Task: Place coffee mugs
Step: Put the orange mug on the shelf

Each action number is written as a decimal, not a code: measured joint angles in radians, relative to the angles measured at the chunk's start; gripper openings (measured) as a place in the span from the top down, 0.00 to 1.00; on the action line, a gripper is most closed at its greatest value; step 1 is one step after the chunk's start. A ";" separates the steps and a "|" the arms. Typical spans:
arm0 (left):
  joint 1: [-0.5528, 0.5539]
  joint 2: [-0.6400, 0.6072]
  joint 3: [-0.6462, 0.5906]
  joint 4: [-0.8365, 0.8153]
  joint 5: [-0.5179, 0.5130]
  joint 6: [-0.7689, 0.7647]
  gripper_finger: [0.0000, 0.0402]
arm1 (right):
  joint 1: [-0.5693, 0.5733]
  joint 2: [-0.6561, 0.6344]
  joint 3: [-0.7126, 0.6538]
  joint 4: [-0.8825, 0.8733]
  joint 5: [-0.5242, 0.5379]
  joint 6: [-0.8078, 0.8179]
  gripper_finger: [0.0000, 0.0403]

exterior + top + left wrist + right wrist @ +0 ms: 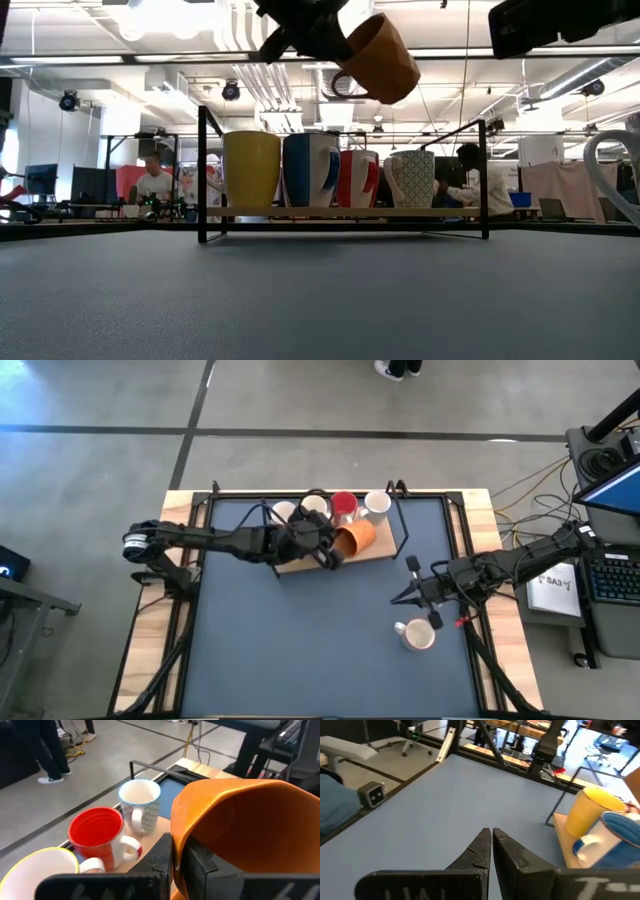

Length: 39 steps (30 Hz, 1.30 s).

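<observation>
Aloft, left pincer (177,865) pinches orange mug's (240,835) rim.

A blue-grey table mat (300,650) lies inside a black frame on a wooden table (150,630). A keyboard (612,578) sits right of it; two seated people (155,182) show in the room beyond

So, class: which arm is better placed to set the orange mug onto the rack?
Left. Its end effector already grips the orange mug above the rack. The right end effector hangs empty near a white mug.
</observation>
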 joint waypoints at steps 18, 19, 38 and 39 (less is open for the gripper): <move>0.008 0.137 0.266 -0.312 -0.054 0.086 0.99 | -0.001 -0.054 0.005 -0.057 0.076 0.014 0.98; 0.009 0.142 0.293 -0.352 -0.059 0.075 0.99 | -0.001 -0.057 0.005 -0.061 0.076 0.017 0.98; 0.046 0.484 0.659 -0.737 0.016 0.054 0.99 | -0.002 -0.064 0.005 -0.067 0.076 0.038 0.98; 0.046 0.511 0.697 -0.774 0.017 0.055 0.98 | -0.002 -0.065 0.005 -0.067 0.076 0.039 0.98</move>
